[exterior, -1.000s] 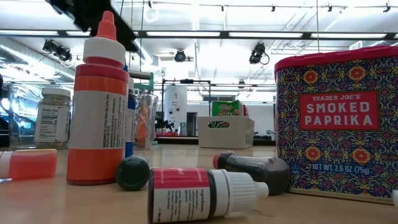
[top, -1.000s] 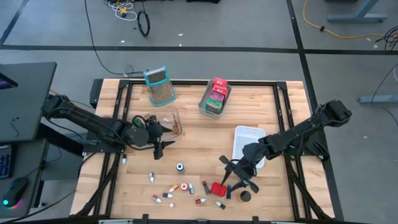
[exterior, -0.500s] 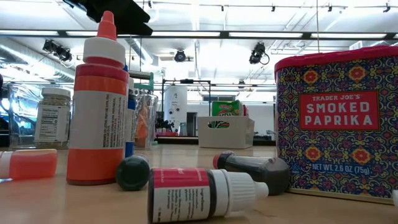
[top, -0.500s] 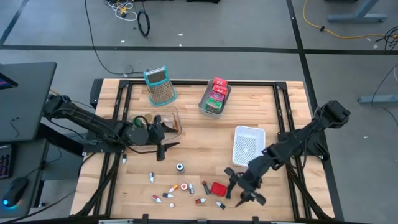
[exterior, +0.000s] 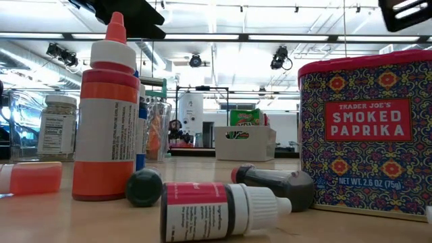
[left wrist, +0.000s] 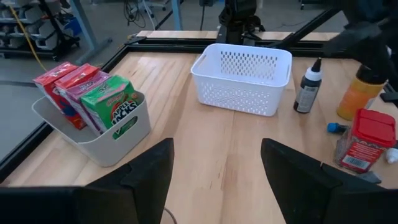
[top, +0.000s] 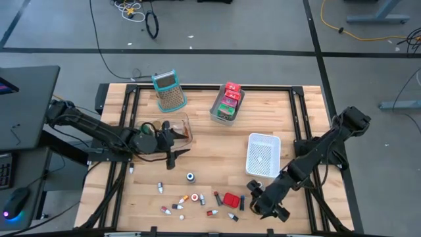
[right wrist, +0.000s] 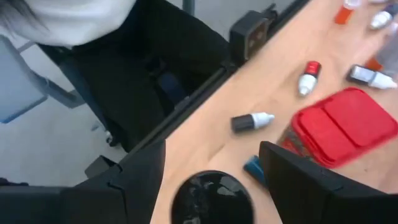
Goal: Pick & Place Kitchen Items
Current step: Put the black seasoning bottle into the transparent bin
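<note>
The kitchen items lie mostly near the front edge of the wooden table point(top: 210, 141): a red paprika tin point(top: 230, 199) sits among a scatter of tiny bottles point(top: 186, 199) with coloured caps, one small round jar point(top: 190, 176) stands a little farther back, and red, pink and green packets point(top: 228, 100) stand upright together in a grey bin point(top: 217, 110) near the back edge. The right gripper point(top: 263, 205) hangs over the front of the table just to the right of the paprika tin, its fingers point(right wrist: 134, 180) spread wide with nothing between them; directly below it in the right wrist view is a black round lid or jar point(right wrist: 211, 198), with a dark bottle with a white cap point(right wrist: 251, 121) and the red tin's lid beyond, and the gripper touches none of them. An empty white basket point(top: 263, 156) stands just behind this arm, between it and the packets. The left gripper point(top: 176, 143) hovers over the left middle of the table beside a clear container point(top: 168, 128), its jaws parted and empty, pointing across toward the basket and the packet bin. A teal-handled grater point(top: 169, 91) stands at the back left. From table height, an orange bottle point(exterior: 106, 111) stands upright left of the paprika tin, with two small bottles lying on their sides between them.
</note>
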`<state>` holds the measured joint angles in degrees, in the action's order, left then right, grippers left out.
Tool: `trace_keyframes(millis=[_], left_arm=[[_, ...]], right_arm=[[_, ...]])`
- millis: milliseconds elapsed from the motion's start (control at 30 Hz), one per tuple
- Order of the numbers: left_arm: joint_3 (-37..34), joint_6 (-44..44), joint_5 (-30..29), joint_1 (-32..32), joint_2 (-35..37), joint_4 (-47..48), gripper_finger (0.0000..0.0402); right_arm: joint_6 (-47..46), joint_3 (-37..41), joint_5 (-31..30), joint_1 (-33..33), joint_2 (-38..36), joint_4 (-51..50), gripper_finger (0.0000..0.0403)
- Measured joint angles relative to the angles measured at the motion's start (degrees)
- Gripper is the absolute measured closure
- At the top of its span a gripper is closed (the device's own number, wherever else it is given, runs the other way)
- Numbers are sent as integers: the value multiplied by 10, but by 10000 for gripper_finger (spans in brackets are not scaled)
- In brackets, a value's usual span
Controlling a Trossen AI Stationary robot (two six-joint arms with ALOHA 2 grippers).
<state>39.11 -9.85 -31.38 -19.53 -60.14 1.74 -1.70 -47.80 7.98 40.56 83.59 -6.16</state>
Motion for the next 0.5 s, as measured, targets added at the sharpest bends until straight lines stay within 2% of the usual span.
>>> trace_keyframes(millis=[267,500], left_arm=[[0,6,-1,0,0,-3,152],[0,21,-2,0,0,-3,152]], right_arm=[[14,0,5,2,56,-8,133],[26,0,5,2,61,-14,148]])
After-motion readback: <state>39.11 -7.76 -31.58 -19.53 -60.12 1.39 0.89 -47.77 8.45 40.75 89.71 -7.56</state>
